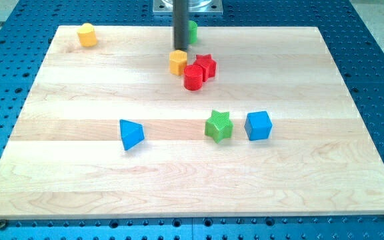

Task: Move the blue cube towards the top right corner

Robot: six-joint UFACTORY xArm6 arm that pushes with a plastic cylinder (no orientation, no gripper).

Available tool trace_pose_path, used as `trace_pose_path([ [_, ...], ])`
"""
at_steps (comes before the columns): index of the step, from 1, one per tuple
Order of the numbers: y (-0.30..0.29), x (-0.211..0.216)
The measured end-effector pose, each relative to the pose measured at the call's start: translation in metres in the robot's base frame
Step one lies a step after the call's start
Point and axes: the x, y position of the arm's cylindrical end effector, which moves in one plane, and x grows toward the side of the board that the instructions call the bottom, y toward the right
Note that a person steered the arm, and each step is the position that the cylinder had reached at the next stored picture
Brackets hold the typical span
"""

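Observation:
The blue cube [259,125] sits on the wooden board right of centre, with a green star [219,126] close on its left. My tip [180,47] is near the view's top centre, just above a yellow block [177,62]. It is far above and left of the blue cube. The top right corner [312,33] of the board is bare wood.
A red cylinder [193,77] and a red star [207,65] huddle beside the yellow block. A green block [192,30] is partly hidden behind the rod. A yellow cylinder [87,35] is at top left. A blue triangular block [131,134] lies left of centre.

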Motion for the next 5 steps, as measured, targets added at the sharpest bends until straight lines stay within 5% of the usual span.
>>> trace_pose_path([
  [5, -0.026, 0.036],
])
